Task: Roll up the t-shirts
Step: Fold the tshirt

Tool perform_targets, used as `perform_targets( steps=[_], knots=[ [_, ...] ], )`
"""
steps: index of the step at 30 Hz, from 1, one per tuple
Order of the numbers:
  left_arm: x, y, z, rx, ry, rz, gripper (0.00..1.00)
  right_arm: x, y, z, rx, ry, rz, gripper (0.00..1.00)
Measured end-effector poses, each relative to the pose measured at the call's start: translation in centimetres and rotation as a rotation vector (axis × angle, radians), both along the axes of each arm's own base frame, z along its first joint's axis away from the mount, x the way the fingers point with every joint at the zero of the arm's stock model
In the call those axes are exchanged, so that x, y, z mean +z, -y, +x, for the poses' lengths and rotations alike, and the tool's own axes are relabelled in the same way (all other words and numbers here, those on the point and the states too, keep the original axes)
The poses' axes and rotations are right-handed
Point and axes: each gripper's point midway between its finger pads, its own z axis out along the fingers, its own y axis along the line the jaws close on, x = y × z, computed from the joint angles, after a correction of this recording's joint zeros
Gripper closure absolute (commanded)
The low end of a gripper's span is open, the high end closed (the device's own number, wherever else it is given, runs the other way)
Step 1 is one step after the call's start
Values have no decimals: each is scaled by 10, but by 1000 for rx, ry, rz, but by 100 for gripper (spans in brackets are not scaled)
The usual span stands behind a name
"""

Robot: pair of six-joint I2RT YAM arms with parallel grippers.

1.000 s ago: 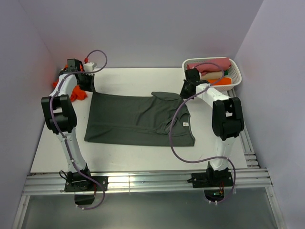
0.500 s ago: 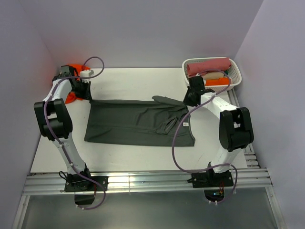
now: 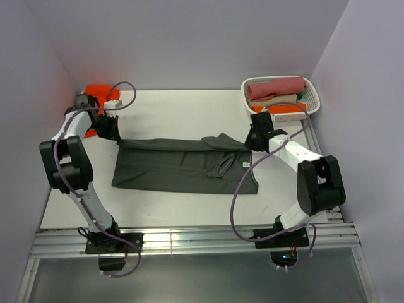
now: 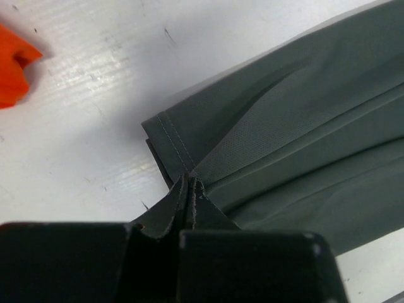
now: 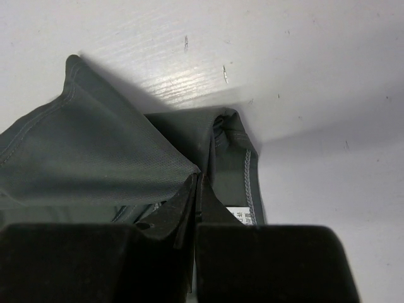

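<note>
The dark charcoal-grey t-shirt [image 3: 183,169] lies lengthwise across the table, its far edge lifted and drawn over towards the near side. My left gripper [image 3: 117,136] is shut on the shirt's far left corner; in the left wrist view the fingertips [image 4: 187,184] pinch a hemmed fold of grey cloth [image 4: 303,126]. My right gripper [image 3: 251,144] is shut on the far right edge; the right wrist view has its gripper [image 5: 197,180] closed on grey fabric [image 5: 95,158], beside the white neck label [image 5: 240,215]. The orange t-shirt [image 3: 96,95] lies bunched at the back left corner, partly behind the left arm.
A white basket [image 3: 314,95] at the back right holds rolled clothes in red, beige and orange. Walls close in the table on the left, back and right. A corner of orange cloth [image 4: 12,69] shows in the left wrist view.
Both grippers have come towards the near side, carrying the shirt's far edge with them. The shirt now looks narrower, folded over itself. The orange t-shirt is more uncovered.
</note>
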Motion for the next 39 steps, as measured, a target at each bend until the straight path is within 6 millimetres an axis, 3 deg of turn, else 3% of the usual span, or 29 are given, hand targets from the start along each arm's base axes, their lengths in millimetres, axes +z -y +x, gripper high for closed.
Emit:
perform_targets(
  steps=[13, 22, 34, 39],
  knots=[
    [12, -3, -18, -5, 19, -13, 100, -9, -5, -17, -5, -8, -16, 100],
    [-9, -1, -40, -23, -43, -19, 100, -27, -1, -35, -24, -59, -20, 100],
    [-25, -2, -56, -40, -90, -5, 100, -34, -3, -39, -22, -74, -17, 100],
    [-29, -3, -60, -50, -98, 7, 80, -38, -3, -41, -29, -86, -16, 78]
  ],
)
